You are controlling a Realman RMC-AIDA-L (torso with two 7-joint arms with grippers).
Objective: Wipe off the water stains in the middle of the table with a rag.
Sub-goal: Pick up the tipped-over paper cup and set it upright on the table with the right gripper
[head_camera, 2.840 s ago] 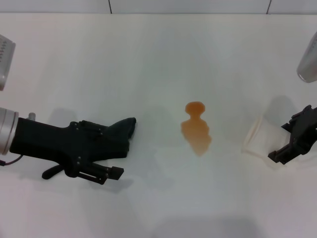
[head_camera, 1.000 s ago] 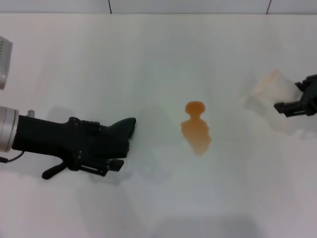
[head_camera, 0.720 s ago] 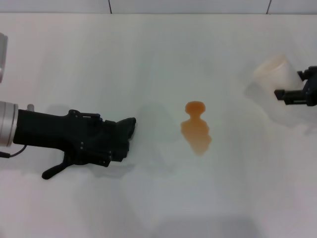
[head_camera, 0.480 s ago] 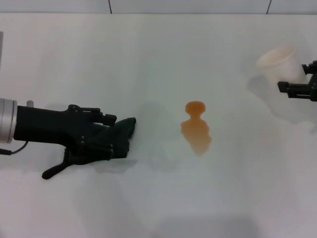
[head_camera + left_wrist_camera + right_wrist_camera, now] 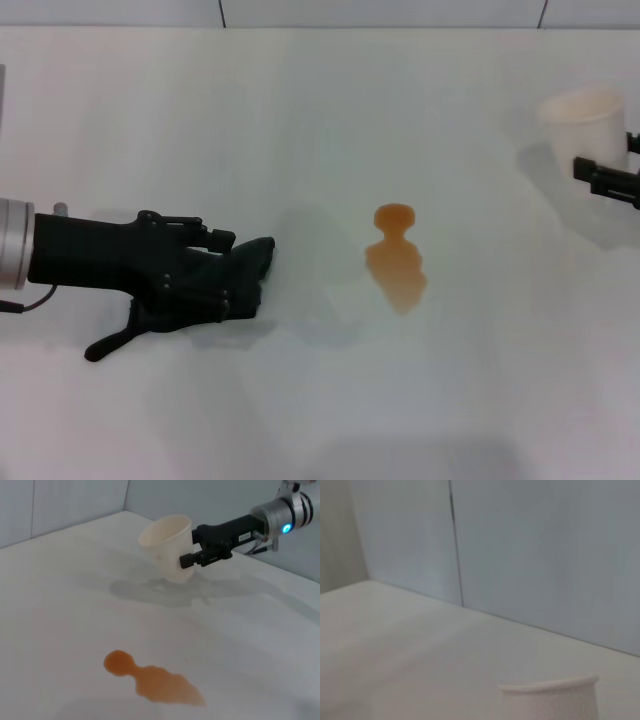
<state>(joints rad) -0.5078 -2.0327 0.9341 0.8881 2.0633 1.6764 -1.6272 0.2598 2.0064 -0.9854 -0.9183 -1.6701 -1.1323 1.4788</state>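
Note:
The water stains (image 5: 397,262) are an orange-amber puddle in the middle of the white table (image 5: 320,120); they also show in the left wrist view (image 5: 155,682). The rag (image 5: 252,262), a black cloth, lies on the table to the left of the puddle. My left gripper (image 5: 230,270) lies low over it, wide open. My right gripper (image 5: 610,172) is at the far right edge, shut on a white paper cup (image 5: 585,115) held upright. The cup (image 5: 167,547) and right gripper (image 5: 200,555) also show in the left wrist view.
The cup's rim (image 5: 550,700) shows in the right wrist view, with a grey panelled wall (image 5: 520,545) behind the table's far edge. A bare strip of tabletop lies between the rag and the puddle.
My right gripper took the cup from lying on its side, raised it upright and carried it back and to the right. My left gripper's fingers stayed open over the rag.

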